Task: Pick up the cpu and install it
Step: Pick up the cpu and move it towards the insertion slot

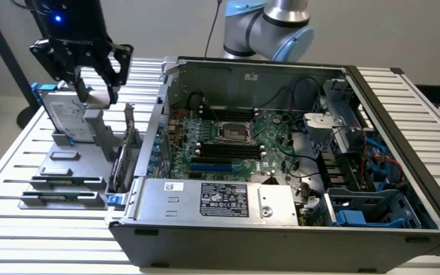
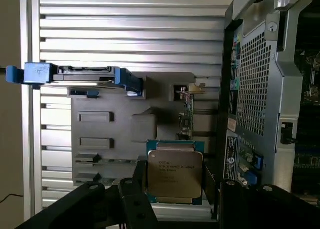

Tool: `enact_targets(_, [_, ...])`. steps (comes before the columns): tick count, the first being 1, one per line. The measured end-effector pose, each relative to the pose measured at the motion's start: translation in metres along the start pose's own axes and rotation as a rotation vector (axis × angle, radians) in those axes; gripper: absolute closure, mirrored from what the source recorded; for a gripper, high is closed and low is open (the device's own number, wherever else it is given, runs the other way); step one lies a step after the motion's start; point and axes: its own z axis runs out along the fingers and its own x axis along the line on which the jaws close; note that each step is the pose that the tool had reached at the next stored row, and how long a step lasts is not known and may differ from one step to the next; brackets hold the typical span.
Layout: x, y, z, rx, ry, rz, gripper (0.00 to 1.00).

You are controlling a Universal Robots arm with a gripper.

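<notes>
**CPU held above the parts tray**

The gripper [image 1: 96,93] hangs over the grey parts tray [image 1: 59,172] at the exterior view's left, outside the open computer case [image 1: 281,229]. Its fingers stand wide apart but are closed on the cpu [image 2: 175,171], one finger against each opposite edge. The chip sits between the fingertips, lifted clear of the tray, with its silver lid facing the wrist camera. Just behind it, the hard drive [image 1: 63,114] in its blue frame stands on edge in the tray. Inside the case, the square socket [image 1: 235,133] on the motherboard lies well apart from the chip. Tray and case rest on the slatted table [image 1: 21,240].
</notes>
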Motion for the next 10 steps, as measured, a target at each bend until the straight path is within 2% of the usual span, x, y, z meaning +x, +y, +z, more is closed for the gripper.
enact_targets(10, [-0.045,-0.0006,-0.0139,-0.0269,0.0003,-0.001,0.45])
